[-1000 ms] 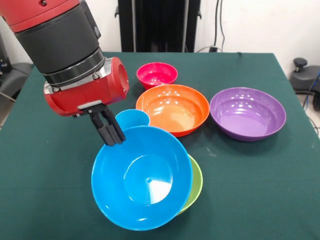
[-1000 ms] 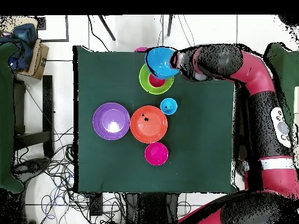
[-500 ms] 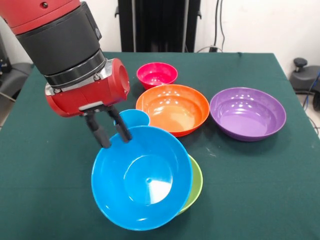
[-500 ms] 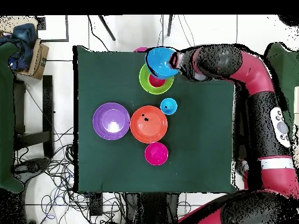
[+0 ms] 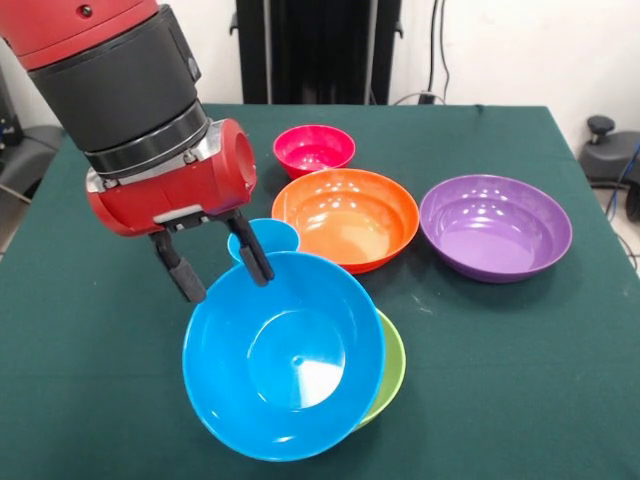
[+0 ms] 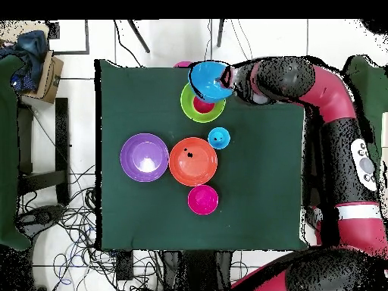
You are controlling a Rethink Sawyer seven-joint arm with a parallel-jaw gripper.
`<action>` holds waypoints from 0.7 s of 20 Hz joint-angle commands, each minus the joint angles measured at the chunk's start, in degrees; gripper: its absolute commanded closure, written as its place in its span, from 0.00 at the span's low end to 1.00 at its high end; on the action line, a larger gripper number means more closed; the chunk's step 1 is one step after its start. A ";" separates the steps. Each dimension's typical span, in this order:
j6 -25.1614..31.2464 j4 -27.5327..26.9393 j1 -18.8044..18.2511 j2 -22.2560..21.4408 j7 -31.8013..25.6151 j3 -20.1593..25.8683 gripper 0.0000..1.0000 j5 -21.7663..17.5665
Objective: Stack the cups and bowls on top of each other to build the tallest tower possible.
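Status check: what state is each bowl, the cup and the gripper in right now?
gripper: open, fingers straddling the blue bowl's rim
blue bowl: tilted, resting on the lime green bowl
lime green bowl: under the blue bowl
light blue cup: upright, unstacked
orange bowl: upright, empty
purple bowl: upright, empty
small pink-red bowl: upright, empty

Blue bowl, lime green bowl, orange bowl, purple bowl, dark green table.
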 commanded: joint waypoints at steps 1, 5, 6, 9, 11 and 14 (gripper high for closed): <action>5.63 -4.31 2.71 4.79 -16.13 -4.15 0.00 -6.79; 5.00 -6.51 3.84 6.50 -15.40 -5.87 0.00 -9.46; 4.70 -6.55 3.87 6.61 -15.35 -6.03 0.00 -9.81; 3.16 -6.90 4.11 7.22 -15.20 -6.63 0.00 -11.62; 2.38 -7.62 4.34 8.05 -15.02 -6.77 0.00 -12.66; 2.26 -8.95 4.60 9.37 -15.16 -6.66 0.00 -13.51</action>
